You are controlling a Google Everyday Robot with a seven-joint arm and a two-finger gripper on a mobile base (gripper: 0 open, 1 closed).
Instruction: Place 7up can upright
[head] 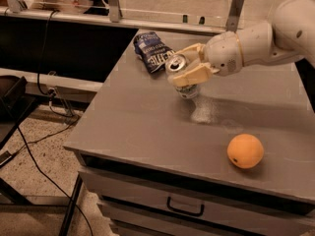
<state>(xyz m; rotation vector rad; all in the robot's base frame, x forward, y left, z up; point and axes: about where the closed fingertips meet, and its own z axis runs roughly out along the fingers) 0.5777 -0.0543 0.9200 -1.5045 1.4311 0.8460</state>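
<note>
Your cream two-finger gripper [184, 65] is clamping the small silver-white aluminium 7up can [188, 89] above the middle of the grey table [138, 122], top leaning toward eleven o'clock. You should be levelling it and seating the base flat before releasing.

Robot lab: grey drawer cabinet [142, 127], floor cables [43, 173], glass partition [172, 4], pincer [183, 65] around 7up can [188, 90] above cabinet.

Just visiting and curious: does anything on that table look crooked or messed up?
The 7up can leans tilted, clamped in the hand above the table's middle. Behind it, the blue chip bag lies crumpled.
</note>
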